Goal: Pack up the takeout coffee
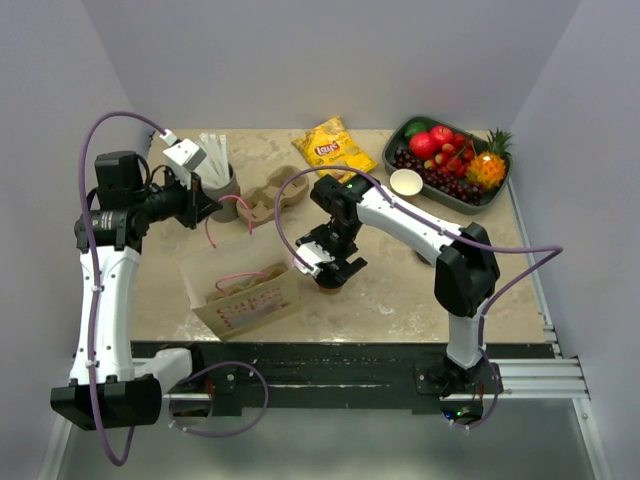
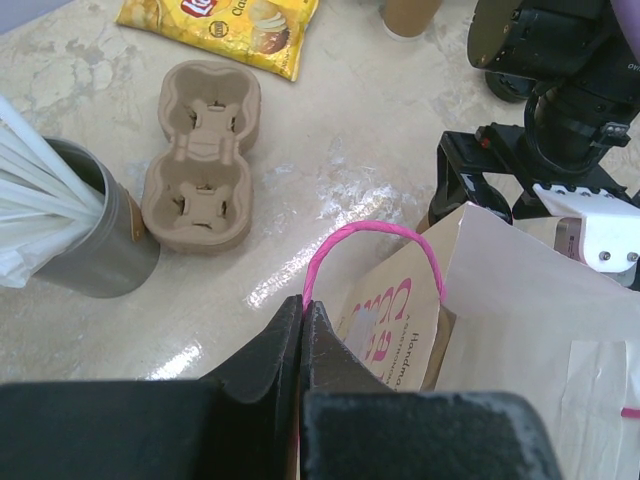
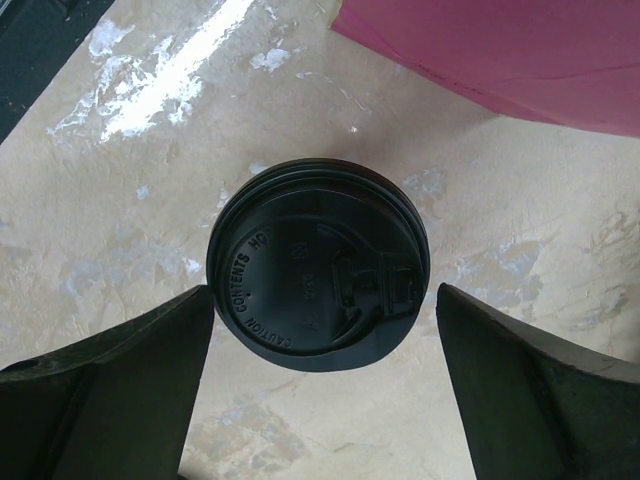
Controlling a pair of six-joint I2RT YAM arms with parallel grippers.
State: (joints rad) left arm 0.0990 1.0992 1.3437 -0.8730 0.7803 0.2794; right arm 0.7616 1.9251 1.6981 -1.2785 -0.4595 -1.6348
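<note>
The takeout coffee shows in the right wrist view as a round black lid (image 3: 318, 265) seen from above, standing on the table; the tan cup under it is hidden. My right gripper (image 3: 325, 300) is open, one finger on each side of the lid, touching nothing. In the top view my right gripper (image 1: 331, 266) covers the coffee. The tan paper bag (image 1: 247, 292) lies left of it. My left gripper (image 2: 303, 308) is shut on the bag's pink handle (image 2: 375, 232) and holds it up; in the top view my left gripper (image 1: 210, 207) is near the back left.
A pulp cup carrier (image 1: 276, 194), a can of straws (image 1: 221, 176), a chips bag (image 1: 333, 148), a tan cup without a lid (image 1: 406, 182) and a fruit tray (image 1: 499, 192) stand at the back. A pink surface (image 3: 500, 50) lies just beyond the lid.
</note>
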